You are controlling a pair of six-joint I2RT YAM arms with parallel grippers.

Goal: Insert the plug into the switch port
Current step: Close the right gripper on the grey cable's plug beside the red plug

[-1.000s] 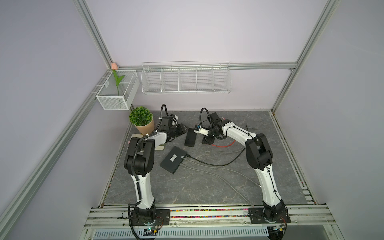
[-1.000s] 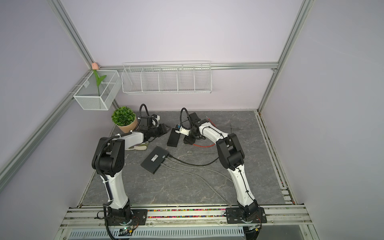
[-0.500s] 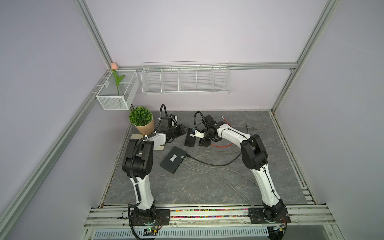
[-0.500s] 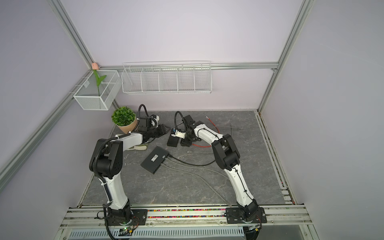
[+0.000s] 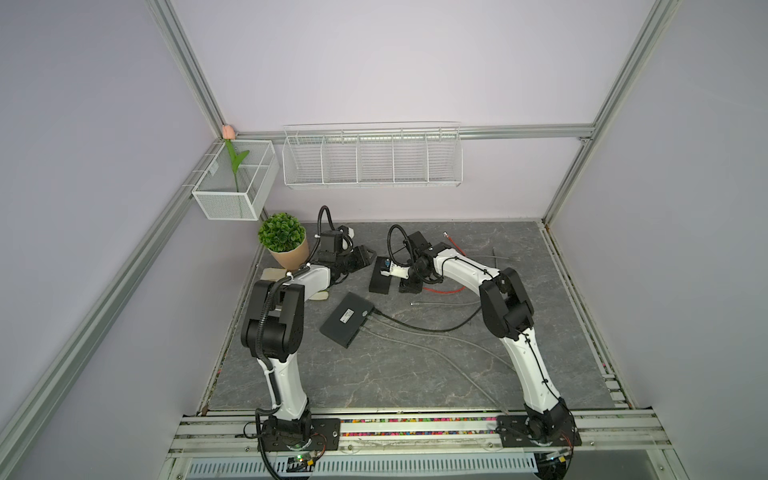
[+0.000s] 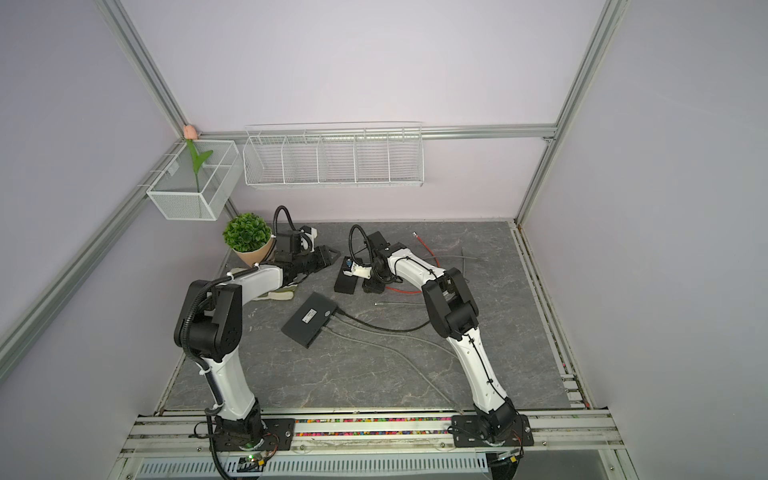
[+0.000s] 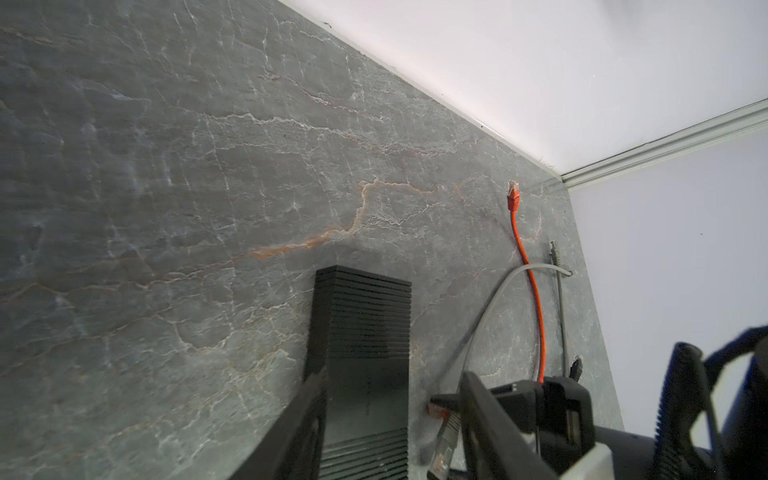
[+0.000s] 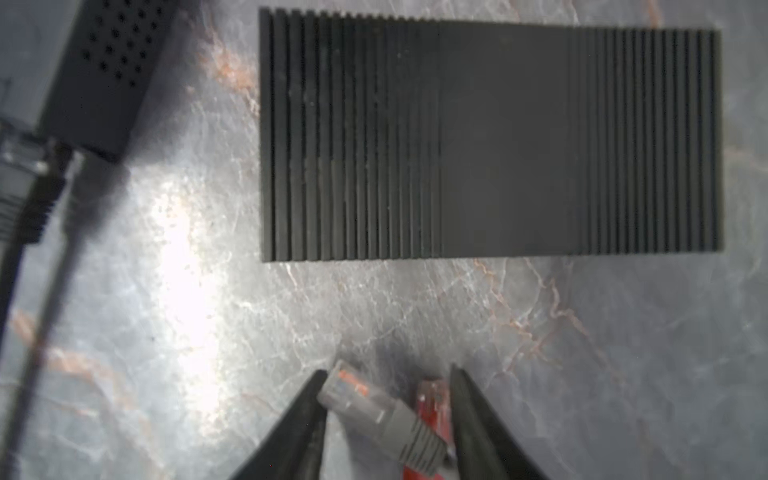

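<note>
A robot lab cell: aluminium frame, lilac panels, bolted-down arms.

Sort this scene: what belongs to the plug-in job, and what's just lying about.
Job:
ribbed switch
grey plug and red plug, both between the fingers of the right gripper

Lying about:
flat box with cables already plugged in
potted plant
wire baskets
tulip

bare table separates ribbed box from grey plug.
</note>
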